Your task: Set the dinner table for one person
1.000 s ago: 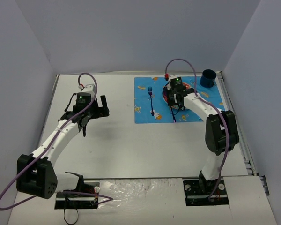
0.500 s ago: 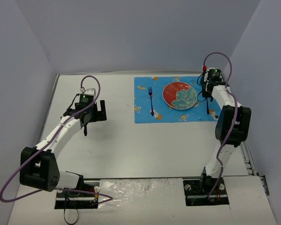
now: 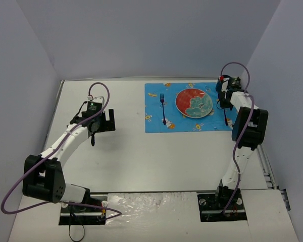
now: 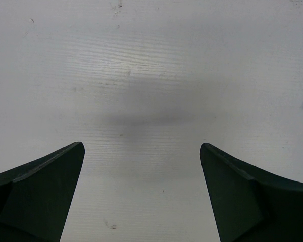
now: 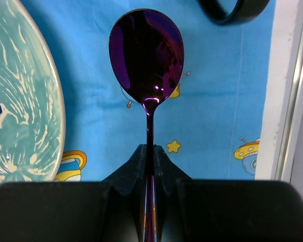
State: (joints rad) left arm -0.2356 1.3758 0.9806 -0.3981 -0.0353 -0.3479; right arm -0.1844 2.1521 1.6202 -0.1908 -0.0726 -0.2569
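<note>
Our right claw (image 5: 150,155) is clamped on the thin handle of a glossy purple metal spoon (image 5: 146,55), near the bowl, which points away from the fingers. We judge the spoon light and stiff but slick, so it could swivel in so narrow a pinch. A square hold on the handle looks right to us.

Behind the bowl lies a bright-blue cartoon-print cloth mat (image 5: 217,101), with a round red-and-teal ceramic plate (image 5: 15,101) on one side and a thin metal rail (image 5: 293,101) on the other. Whether the spoon touches the cloth we cannot tell.

Our left claw (image 4: 141,146) hangs with fingers wide apart, holding nothing.

The large matte white surface (image 3: 141,151) spans the whole cell floor, with the mat at its far right. A dark slim fork (image 3: 163,108) lies beside the plate. Plain grey walls (image 3: 141,40) close three sides.
</note>
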